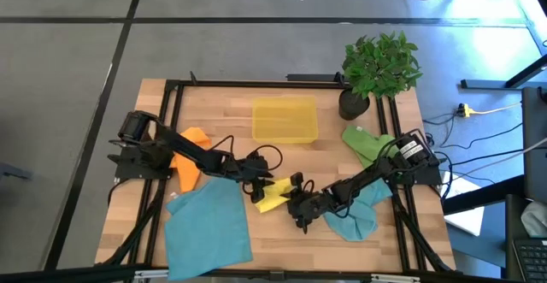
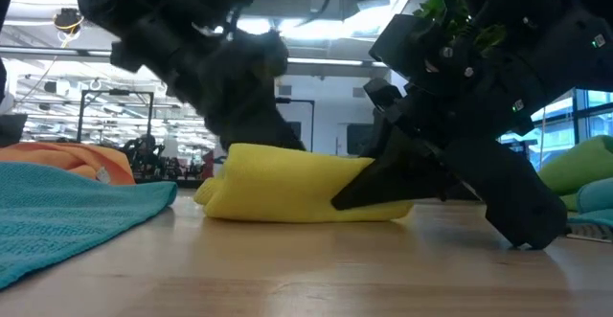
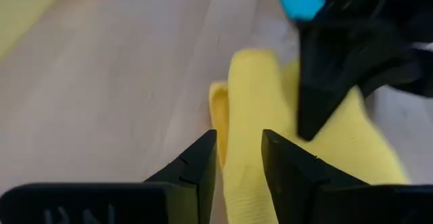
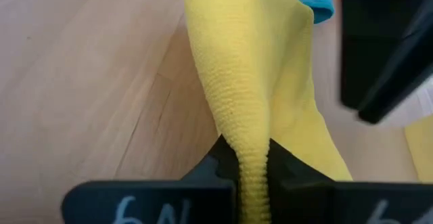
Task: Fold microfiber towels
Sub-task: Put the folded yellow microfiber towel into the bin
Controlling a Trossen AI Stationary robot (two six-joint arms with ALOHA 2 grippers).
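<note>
Both grippers are at the yellow towel mid-table: right gripper clamped on a ridge of cloth, left gripper part open at the other edge. You're mid-fold. Next, probably lift one edge across, keeping the corners aligned.

My tabletop is pale wood. I take the yellow bin on it as my mark. Right of the bin stands the potted plant, with the green towel below that. The orange towel lies left of the bin; the yellow towel and two teal towels lie on the side away from the plant.
</note>
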